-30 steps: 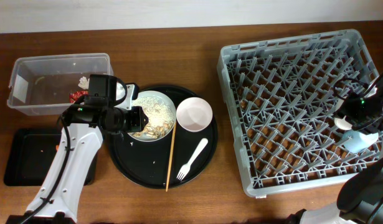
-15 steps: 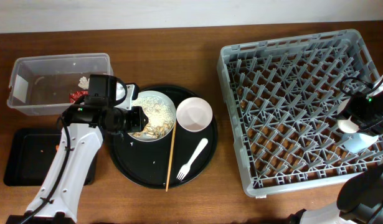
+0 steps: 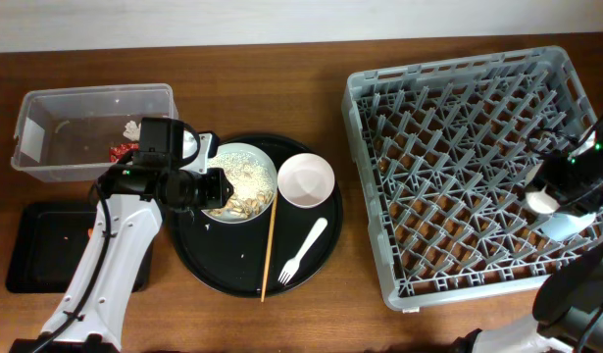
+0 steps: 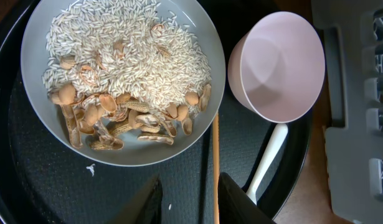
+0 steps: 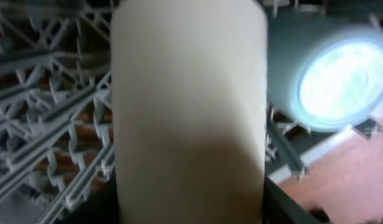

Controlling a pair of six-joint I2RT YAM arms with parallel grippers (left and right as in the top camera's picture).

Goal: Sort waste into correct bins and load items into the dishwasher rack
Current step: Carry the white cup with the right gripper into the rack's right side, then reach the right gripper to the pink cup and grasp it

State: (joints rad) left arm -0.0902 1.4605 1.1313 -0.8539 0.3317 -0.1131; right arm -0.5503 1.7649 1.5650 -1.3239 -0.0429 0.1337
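A: Cream cup (image 5: 188,106), where is it?
B: Clamped in the right gripper (image 3: 551,196), over the right side of the dishwasher rack (image 3: 448,167), just beside the small blue cup (image 5: 328,74).
A: And the left gripper (image 4: 191,199)?
B: Fingers apart, holding nothing, above the round black tray (image 3: 213,265). The chopstick (image 4: 215,168) shows between them, with the plate (image 4: 147,155) of scraps beyond.
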